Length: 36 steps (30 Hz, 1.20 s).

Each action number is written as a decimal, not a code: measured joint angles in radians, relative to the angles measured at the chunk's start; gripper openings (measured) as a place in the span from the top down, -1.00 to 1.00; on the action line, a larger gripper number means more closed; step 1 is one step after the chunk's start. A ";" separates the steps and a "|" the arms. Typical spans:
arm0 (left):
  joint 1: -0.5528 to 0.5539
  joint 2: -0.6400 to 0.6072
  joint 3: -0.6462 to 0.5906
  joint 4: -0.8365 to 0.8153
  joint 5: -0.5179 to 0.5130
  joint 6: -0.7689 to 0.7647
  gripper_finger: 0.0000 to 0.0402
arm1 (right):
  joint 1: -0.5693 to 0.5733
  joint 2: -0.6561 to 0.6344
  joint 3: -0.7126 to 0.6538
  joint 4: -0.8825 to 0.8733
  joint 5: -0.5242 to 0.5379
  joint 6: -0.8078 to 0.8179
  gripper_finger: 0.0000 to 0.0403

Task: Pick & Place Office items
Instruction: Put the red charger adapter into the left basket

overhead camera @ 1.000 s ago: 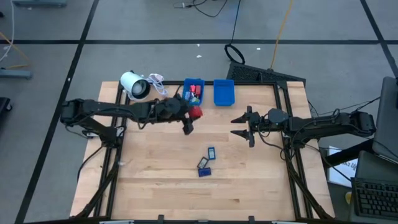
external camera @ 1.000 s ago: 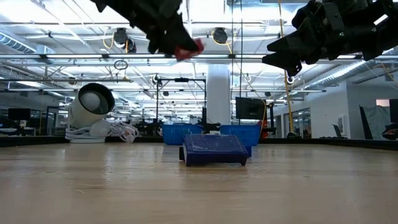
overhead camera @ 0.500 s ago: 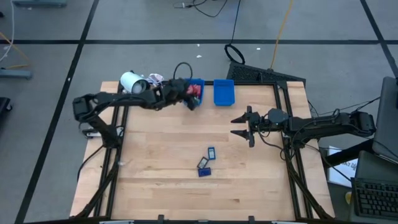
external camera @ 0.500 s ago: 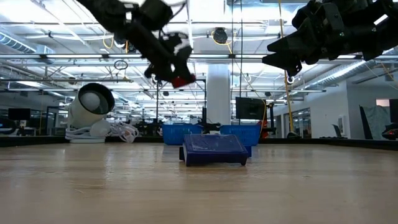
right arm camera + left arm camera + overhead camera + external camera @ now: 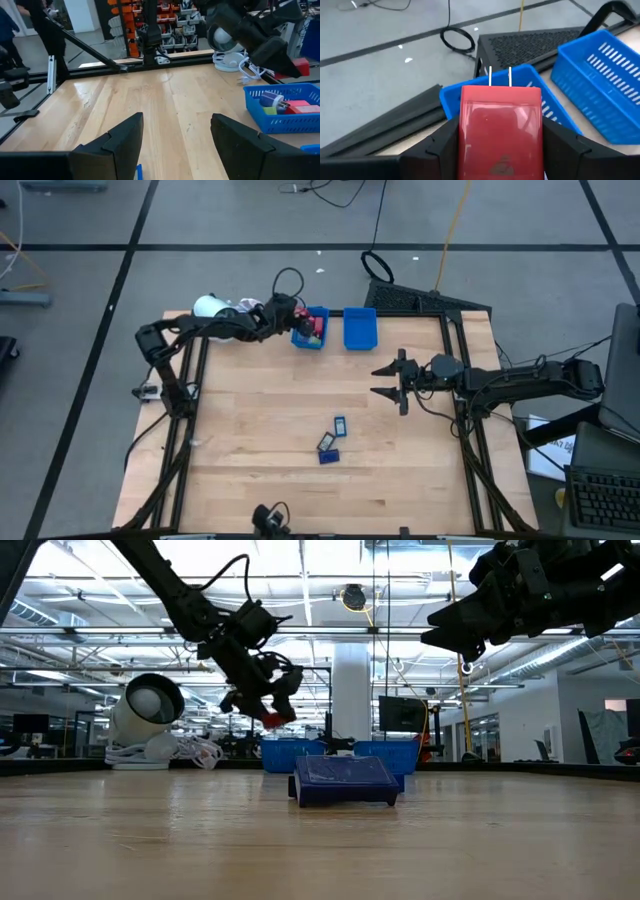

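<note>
My left gripper (image 5: 290, 320) is at the left edge of the left blue bin (image 5: 312, 338), shut on a red block with two metal prongs (image 5: 501, 125); the low view shows the block (image 5: 270, 718) in the air. That bin holds red and blue pieces (image 5: 287, 106). Three small blue and dark pieces (image 5: 330, 442) lie on the table's middle. My right gripper (image 5: 385, 381) hovers open, right of centre, above the bare wood. My left gripper pinches the red block between its two fingers (image 5: 440, 150), one on each side face (image 5: 470, 130). The prongs (image 5: 500, 76) point away from the wrist, toward the bin. The fingers slant downward in the low view. The block is lifted clear of table and bin.
A second blue bin (image 5: 360, 328) stands right of the first, at the far edge. A white roll (image 5: 208, 307) with white cable lies at the far left corner. Black frame rails run along the table's sides. Bare wood lies around the three loose pieces.
My left gripper has carried the red block toward the far edge, to the left blue bin, keeping its hold. The left arm has swung toward the far left corner. The right arm has kept still.
</note>
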 joint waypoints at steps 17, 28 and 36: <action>-0.011 0.062 0.000 0.129 -0.006 -0.004 -0.06 | 0.000 0.000 0.000 0.000 0.003 0.000 -0.10; -0.014 0.109 0.000 0.144 -0.011 -0.052 -0.07 | 0.000 0.000 0.000 0.000 0.001 0.000 -0.10; -0.019 0.109 0.000 0.187 -0.012 -0.011 -0.20 | 0.000 0.000 0.000 0.000 0.000 0.000 -0.10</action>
